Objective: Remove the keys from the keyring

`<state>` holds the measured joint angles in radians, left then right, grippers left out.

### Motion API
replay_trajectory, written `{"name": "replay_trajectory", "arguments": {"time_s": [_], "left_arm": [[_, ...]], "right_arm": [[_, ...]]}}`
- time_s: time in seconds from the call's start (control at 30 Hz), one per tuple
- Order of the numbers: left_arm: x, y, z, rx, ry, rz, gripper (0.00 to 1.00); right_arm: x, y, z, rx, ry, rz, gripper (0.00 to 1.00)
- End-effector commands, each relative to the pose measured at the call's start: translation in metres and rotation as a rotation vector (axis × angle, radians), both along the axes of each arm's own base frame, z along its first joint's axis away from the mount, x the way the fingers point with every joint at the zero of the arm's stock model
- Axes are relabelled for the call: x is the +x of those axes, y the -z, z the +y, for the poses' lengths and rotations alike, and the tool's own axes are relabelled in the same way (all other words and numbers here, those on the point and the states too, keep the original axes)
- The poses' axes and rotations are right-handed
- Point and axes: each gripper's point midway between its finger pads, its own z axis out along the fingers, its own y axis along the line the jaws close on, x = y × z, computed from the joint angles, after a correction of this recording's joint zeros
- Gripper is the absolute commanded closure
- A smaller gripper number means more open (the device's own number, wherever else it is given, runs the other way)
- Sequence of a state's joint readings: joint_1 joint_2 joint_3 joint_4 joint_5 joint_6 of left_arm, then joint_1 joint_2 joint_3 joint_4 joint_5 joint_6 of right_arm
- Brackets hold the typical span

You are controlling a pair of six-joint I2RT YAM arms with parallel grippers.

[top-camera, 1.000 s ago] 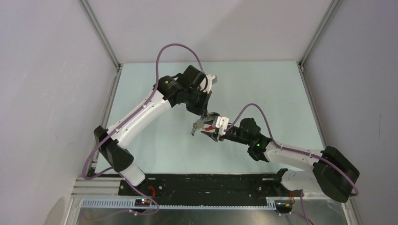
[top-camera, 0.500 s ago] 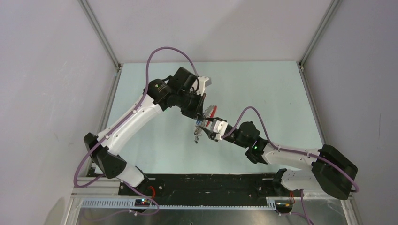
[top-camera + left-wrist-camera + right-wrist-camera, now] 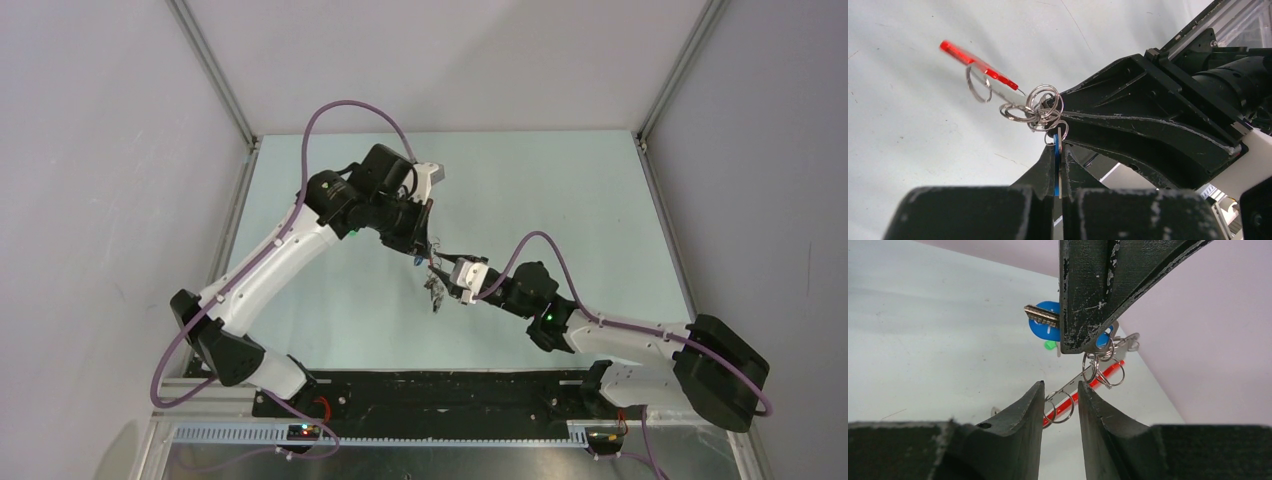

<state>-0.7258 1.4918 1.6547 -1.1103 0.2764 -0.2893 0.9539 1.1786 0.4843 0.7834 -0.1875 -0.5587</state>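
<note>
My left gripper [image 3: 1059, 150] is shut on a flat blue-tagged key [image 3: 1056, 165], held edge-on above the table. From that key hangs the keyring [image 3: 1040, 107], a tangle of thin silvery rings bearing a red strap [image 3: 978, 65]. In the right wrist view the blue tag [image 3: 1040, 327] shows beside the left fingers [image 3: 1088, 290]. One small ring [image 3: 1059, 407] lies between the tips of my right gripper [image 3: 1060, 385], whose jaws stand narrowly apart; the red strap hangs beyond them. From above, the two grippers meet mid-table, with keys [image 3: 435, 292] dangling below them.
The pale green table [image 3: 560, 190] is walled by grey panels with metal frame posts. A small green bit [image 3: 1049, 345] shows under the blue tag. Purple cables arc over both arms.
The left arm has swung left and risen a little with the key. The right gripper has followed up to the rings, and its jaws have narrowed around one.
</note>
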Motion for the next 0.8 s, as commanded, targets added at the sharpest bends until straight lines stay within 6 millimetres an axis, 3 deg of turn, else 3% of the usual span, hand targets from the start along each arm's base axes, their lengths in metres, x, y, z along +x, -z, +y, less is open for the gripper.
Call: {"name": "replay_trajectory", "arguments": {"time_s": [0.0, 0.33, 0.5, 0.77], "left_arm": [[-0.007, -0.02, 0.001, -0.067, 0.008, -0.021, 1.0], [-0.01, -0.022, -0.002, -0.084, 0.023, -0.008, 1.0], [-0.015, -0.023, -0.006, -0.1, 0.044, 0.013, 1.0], [-0.018, -0.021, -0.008, -0.105, 0.058, 0.028, 1.0]], "right_arm": [[-0.001, -0.016, -0.004, 0.034, 0.014, -0.038, 0.65], [-0.004, -0.024, -0.007, 0.067, 0.008, -0.048, 0.66], [-0.005, -0.026, -0.006, 0.073, 0.0, -0.05, 0.73], [-0.003, -0.031, -0.012, 0.097, 0.03, -0.056, 0.72]]}}
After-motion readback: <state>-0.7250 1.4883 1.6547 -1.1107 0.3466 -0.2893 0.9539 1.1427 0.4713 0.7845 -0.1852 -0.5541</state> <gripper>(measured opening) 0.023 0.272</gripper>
